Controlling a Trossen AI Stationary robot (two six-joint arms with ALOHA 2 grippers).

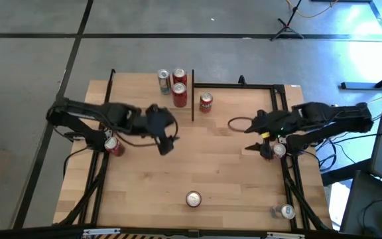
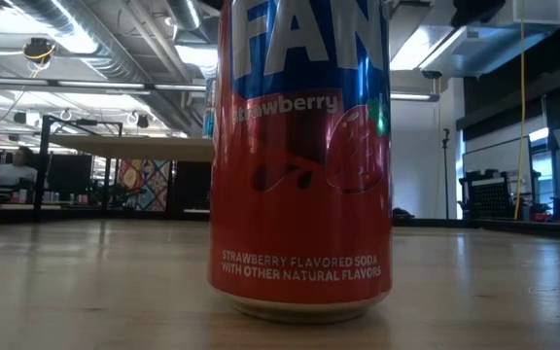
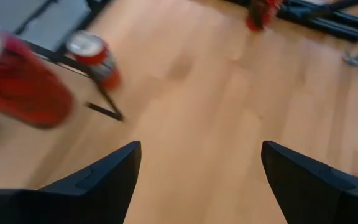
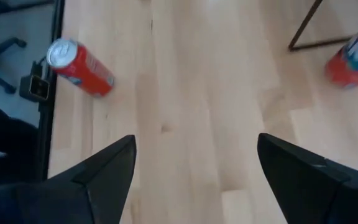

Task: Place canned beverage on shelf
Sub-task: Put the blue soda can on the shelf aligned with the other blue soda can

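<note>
Several red cans stand about the table. One strawberry soda can (image 1: 193, 198) stands near the front edge and fills the low view (image 2: 299, 165). The shelf (image 2: 134, 148), a light-wood board on thin black posts, stands at the far left of the table (image 1: 138, 99). A silver can (image 1: 163, 79) and two red cans (image 1: 180, 85) show at its far right part. Another red can (image 1: 205, 101) stands on the table just right of the shelf's post. My left gripper (image 1: 166, 143) is open and empty above the table's middle left. My right gripper (image 1: 251, 128) is open and empty at the right.
A red can (image 1: 113, 145) stands under my left arm. Another (image 1: 278, 150) stands by my right arm, and one (image 1: 286, 211) at the near right corner. A dark cable loop (image 1: 241, 123) lies by my right gripper. Bare wood (image 1: 217, 166) lies between the arms.
</note>
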